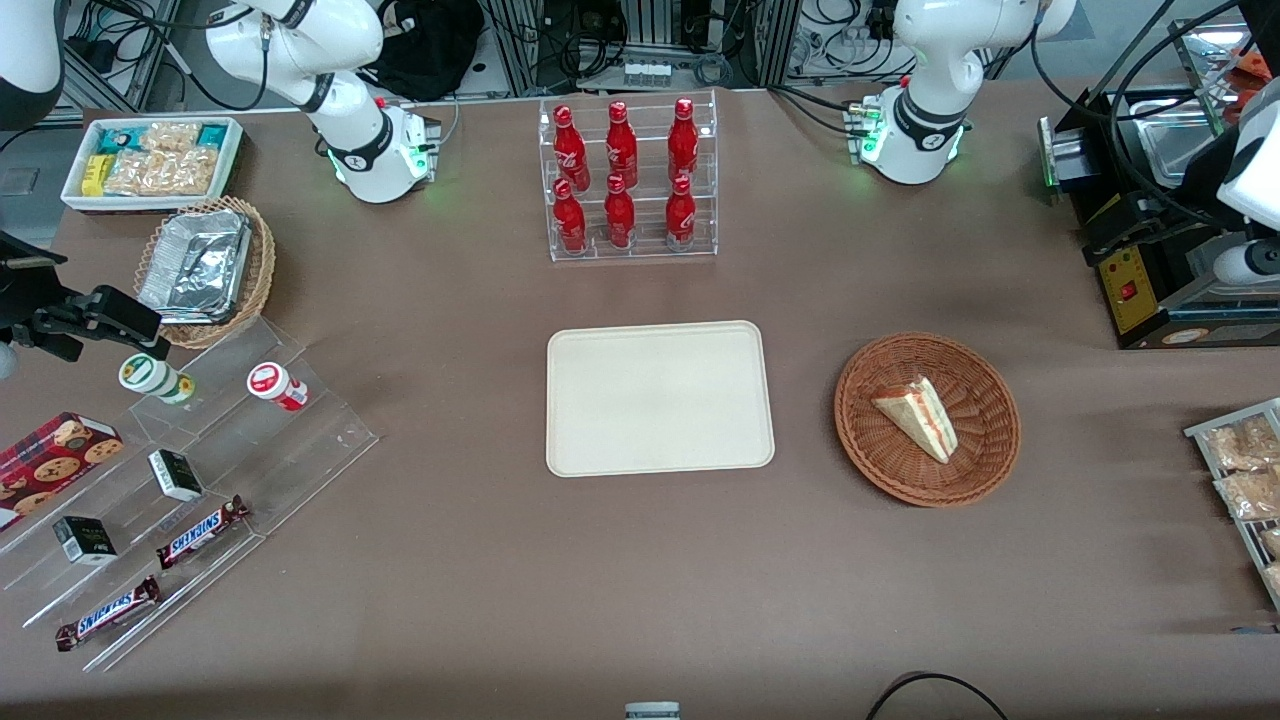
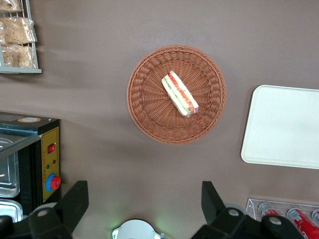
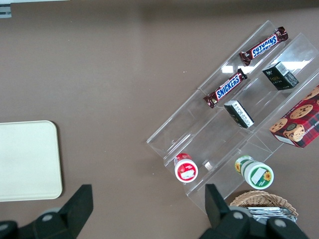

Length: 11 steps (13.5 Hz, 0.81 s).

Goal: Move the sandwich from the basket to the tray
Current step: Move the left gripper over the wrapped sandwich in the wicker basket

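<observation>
Nothing moved yet: pale triangular sandwich (image 1: 918,415) lies in the round reddish-brown wicker basket (image 1: 985,455); cream rectangular tray (image 1: 658,398) sits bare; black two-finger gripper (image 2: 144,201) hovers high above, wide open and empty.

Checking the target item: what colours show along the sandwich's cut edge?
Orange-red and green layers between pale bread on the sandwich, clearest in the left wrist view; the gripper hangs open above.

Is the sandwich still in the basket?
Yes: sandwich lies in the basket; tray bare; gripper open above.

light: bright, even overhead | shadows: soft | glare: foil containers (image 1: 195,262), clear shelves (image 3: 234,114) | focus: sharp
</observation>
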Each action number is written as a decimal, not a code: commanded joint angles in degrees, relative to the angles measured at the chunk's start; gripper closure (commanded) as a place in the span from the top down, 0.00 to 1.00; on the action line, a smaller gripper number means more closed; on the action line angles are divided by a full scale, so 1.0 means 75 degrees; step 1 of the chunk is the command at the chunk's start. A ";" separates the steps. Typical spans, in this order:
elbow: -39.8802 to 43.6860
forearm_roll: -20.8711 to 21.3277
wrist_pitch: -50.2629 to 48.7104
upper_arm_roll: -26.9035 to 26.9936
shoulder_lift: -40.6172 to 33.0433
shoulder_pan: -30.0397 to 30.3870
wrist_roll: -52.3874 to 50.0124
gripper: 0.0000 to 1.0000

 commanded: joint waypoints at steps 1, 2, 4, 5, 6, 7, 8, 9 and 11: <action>-0.0005 0.0101 -0.0179 -0.0079 -0.0027 0.0086 0.0133 1.00; -0.0040 0.0112 -0.0179 -0.0090 0.0019 0.0086 0.0133 1.00; -0.0401 0.0112 -0.0063 -0.0091 0.0090 0.0086 0.0133 1.00; -0.0763 0.0124 0.0135 -0.0091 0.0102 0.0086 0.0122 1.00; -0.1347 0.0124 0.0694 -0.0091 0.0055 0.0086 0.0099 1.00; -0.1979 0.0124 0.1303 -0.0102 -0.0015 0.0086 0.0017 1.00; -0.2496 0.0112 0.1842 -0.0149 -0.0097 0.0086 -0.0042 1.00; -0.2988 0.0112 0.2335 -0.0196 -0.0167 0.0086 -0.0356 1.00; -0.3623 0.0147 0.3389 -0.0475 -0.0133 0.0086 -0.1687 1.00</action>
